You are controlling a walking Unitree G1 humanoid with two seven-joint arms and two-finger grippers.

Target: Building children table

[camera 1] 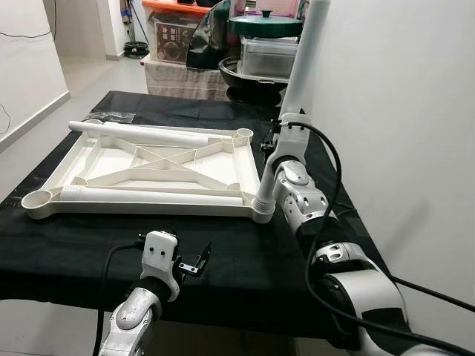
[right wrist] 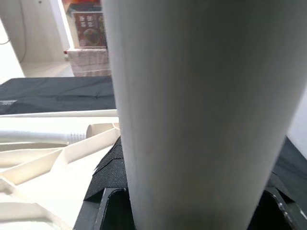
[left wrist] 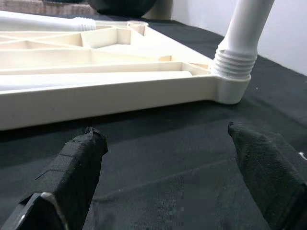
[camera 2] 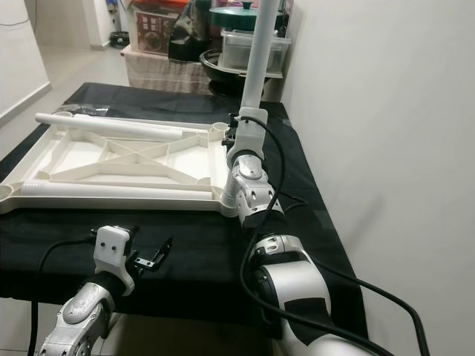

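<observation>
The cream children's table top (camera 1: 133,209) lies upside down on the black-covered table. One white leg (camera 1: 300,67) stands upright in its near right corner socket (left wrist: 230,81). My right gripper (camera 1: 286,126) is shut on this leg a little above the socket; in the right wrist view the leg (right wrist: 201,105) sits between the black fingers (right wrist: 108,172). Two more legs lie flat in the frame, one along the far side (camera 1: 148,133) and one along the near side (camera 1: 148,194). My left gripper (camera 1: 194,261) hovers open near the table's front edge, its fingers (left wrist: 76,167) wide apart and pointing at the socket corner.
The black cloth (camera 1: 245,259) covers the whole worktable. A white wall (camera 1: 401,111) runs close along the right side. Boxes, a pot and containers (camera 1: 260,44) are stacked behind the table. A small dark bag (camera 1: 111,116) lies at the far left corner.
</observation>
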